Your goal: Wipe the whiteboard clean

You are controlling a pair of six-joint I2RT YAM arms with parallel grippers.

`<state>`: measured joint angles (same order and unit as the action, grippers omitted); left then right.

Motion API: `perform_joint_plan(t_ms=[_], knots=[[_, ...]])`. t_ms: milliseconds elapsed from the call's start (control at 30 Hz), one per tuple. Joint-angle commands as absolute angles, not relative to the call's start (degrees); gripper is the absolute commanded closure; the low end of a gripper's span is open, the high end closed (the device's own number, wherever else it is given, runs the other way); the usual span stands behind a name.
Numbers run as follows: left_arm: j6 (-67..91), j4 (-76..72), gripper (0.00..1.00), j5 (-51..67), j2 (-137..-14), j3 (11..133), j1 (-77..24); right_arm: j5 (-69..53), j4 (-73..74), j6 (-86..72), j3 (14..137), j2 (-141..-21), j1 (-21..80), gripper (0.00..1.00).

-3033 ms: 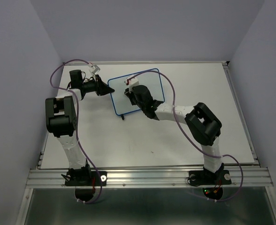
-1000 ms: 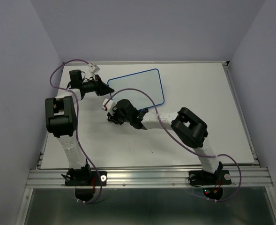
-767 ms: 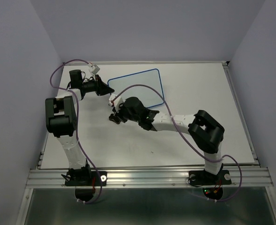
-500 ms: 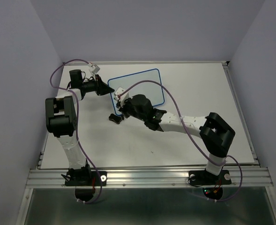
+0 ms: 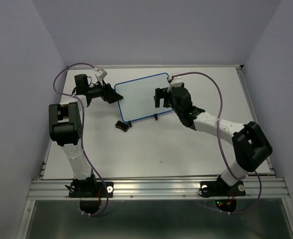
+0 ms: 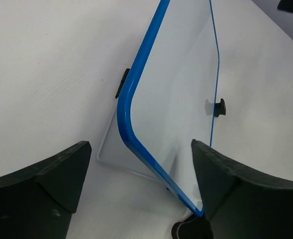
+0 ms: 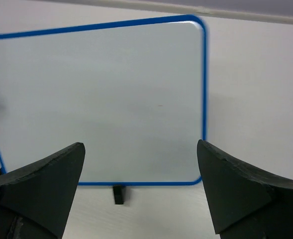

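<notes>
Right wrist: whiteboard (image 7: 96,99) nearly blank

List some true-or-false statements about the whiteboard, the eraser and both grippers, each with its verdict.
1. The right gripper holds the eraser. False: it is open and empty, above the whiteboard.
2. The left gripper is open, its fingers either side of the whiteboard's blue-rimmed corner. True.
3. Red scribbles cover the whiteboard. False: in the right wrist view its surface looks almost clean.
4. The eraser lies on the table, apart from both grippers. True.
</notes>
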<state>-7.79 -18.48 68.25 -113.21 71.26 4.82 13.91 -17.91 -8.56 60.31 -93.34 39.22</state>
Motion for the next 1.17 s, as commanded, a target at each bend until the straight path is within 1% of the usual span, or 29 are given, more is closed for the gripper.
perform_joint_plan(t_ms=[0,167,333,433,467,500,533,567,600,633,667,700,767,900,1000,1133], knots=[[-9.14,-20.74,0.01,66.36,-108.46,70.31,4.57,22.83,-18.11,-16.6,56.53,-86.85,35.25,0.0],[-8.88,-20.57,0.01,65.39,-105.39,69.08,4.57,23.73,-15.56,-20.83,52.3,-81.66,27.08,0.0],[-7.48,-20.39,0.01,62.41,-98.71,66.8,4.66,26.62,-12.14,-23.99,49.31,-77.7,19.26,0.0],[-4.32,-21.7,0.01,54.61,-91.95,63.29,4.75,27.5,-7.66,-27.85,48.87,-76.47,12.76,0.0],[0.22,-22.32,0.01,45.71,-87.58,61.98,4.66,28.03,-5.56,-28.82,48.26,-75.77,11.09,0.0],[3.92,-22.67,0.01,39.87,-85.28,60.83,4.75,28.65,-4.58,-30.83,47.82,-75.33,9.51,0.0],[7.26,-22.94,0.01,25.72,-82.82,58.3,4.66,29.17,-3.7,-31.46,47.12,-74.8,6.71,0.0],[10.34,-22.5,0.01,17.92,-80.62,56.97,4.66,29.79,-3.43,-31.99,46.41,-74.1,5.55,0.0],[16.72,-21.8,0.01,10.62,-76.42,54.86,4.75,30.93,-3.17,-32.95,45.01,-72.53,4.93,0.0],[19.66,-19.62,0.01,2.89,-74.55,53.8,4.75,33.9,-2.99,-32.87,44.48,-71.9,4.4,0.0],[22.12,-17.69,0.01,-10.85,-71.83,53.18,4.75,35.84,-2.55,-32.7,44.12,-71.2,4.39,0.0],[26.15,-12.88,0.01,-15.68,-70.76,53.35,4.75,37.43,-2.29,-32.7,43.95,-69.97,4.39,0.0],[27.85,-9.6,0.01,-23.77,-67.96,53.44,5.01,39.81,-1.59,-32.61,44.12,-69.0,4.39,0.0],[30.4,-7.38,0.01,-25.75,-63.47,52.48,5.1,40.6,-0.79,-32.52,44.91,-67.24,4.39,0.0],[30.67,-11.23,0.01,-24.87,-59.86,48.88,5.01,40.69,-0.61,-31.73,44.83,-66.27,4.39,0.0],[29.8,-11.6,0.01,-25.05,-58.36,48.51,5.01,42.01,-0.44,-31.47,44.56,-65.31,4.39,0.0]])
